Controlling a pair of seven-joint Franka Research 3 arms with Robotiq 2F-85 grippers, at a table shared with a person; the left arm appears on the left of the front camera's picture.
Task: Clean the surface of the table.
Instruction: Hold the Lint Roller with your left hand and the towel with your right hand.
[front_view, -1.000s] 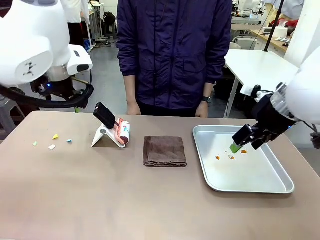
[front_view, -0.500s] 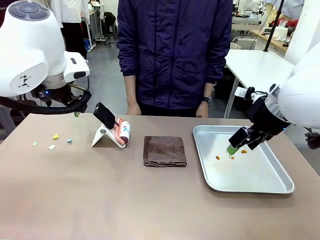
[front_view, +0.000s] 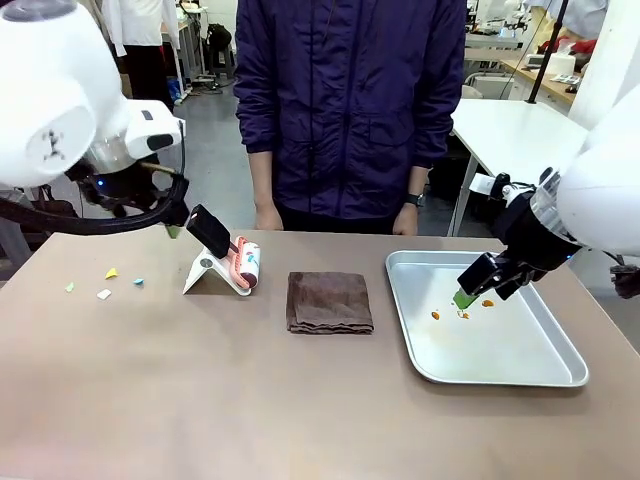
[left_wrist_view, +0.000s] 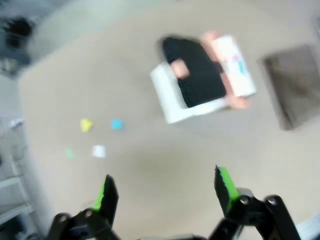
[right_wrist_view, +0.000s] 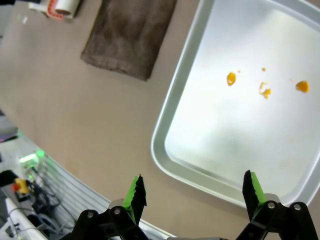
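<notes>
The table (front_view: 200, 400), plain taupe-brown on top, filled the lower part of the front view, and a person (front_view: 350, 100) in a dark jacket stood at its far edge with both hands down by the rim.

The left gripper (left_wrist_view: 162, 187) hung above the far left part of the table. Its claw was spread wide with nothing between the green pads (left_wrist_view: 106, 194). Below it in the left wrist view (which was blurred) stood a lint roller (left_wrist_view: 200, 82) on its white stand, towards the far edge and left of the middle. A few small paper scraps (left_wrist_view: 86, 124), yellow, blue, white and pale green, lay close together on the bare top near the left edge.

A folded brown cloth (front_view: 329, 301) lay flat at about the middle of the table, between the roller and a silver metal tray (front_view: 500, 345), touching neither. The tray sat near the right edge and held a few orange crumbs (right_wrist_view: 231, 78) in its far half.

The right gripper (right_wrist_view: 192, 195) hovered above the tray, also spread wide and empty. In the front view one green fingertip (front_view: 467, 297) showed just beside the crumbs.
</notes>
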